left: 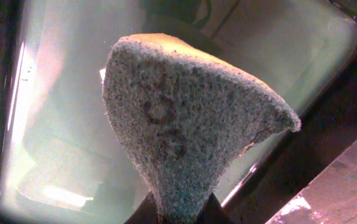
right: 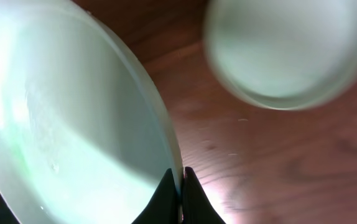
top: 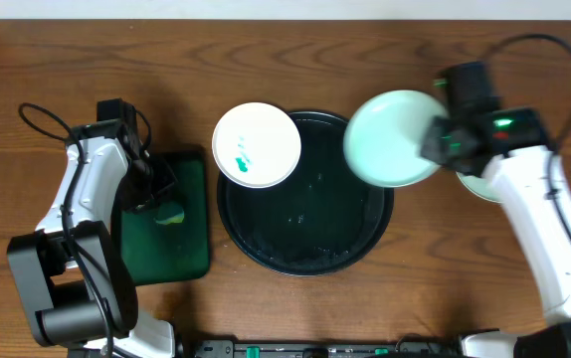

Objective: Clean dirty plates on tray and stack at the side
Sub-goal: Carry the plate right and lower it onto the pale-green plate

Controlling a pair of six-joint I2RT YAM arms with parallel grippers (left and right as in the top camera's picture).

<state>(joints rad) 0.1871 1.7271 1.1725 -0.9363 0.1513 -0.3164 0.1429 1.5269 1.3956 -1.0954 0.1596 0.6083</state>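
The large round black tray [top: 305, 244] lies in the middle of the table. A white plate with teal smears [top: 256, 144] sits on its upper left rim. My right gripper [top: 435, 139] is shut on the rim of a clean-looking white plate [top: 390, 139] and holds it tilted above the tray's right edge. In the right wrist view my right gripper [right: 180, 186] pinches that plate [right: 73, 124]. Another white plate [right: 290, 50] lies on the wood, mostly hidden under my right arm in the overhead view [top: 476, 185]. My left gripper [top: 161, 204] is shut on a sponge [left: 185, 124].
A dark green rectangular tray [top: 181, 254] lies left of the black tray, below my left gripper and the sponge; it also shows in the left wrist view [left: 48, 93]. The table is brown wood [top: 365, 50].
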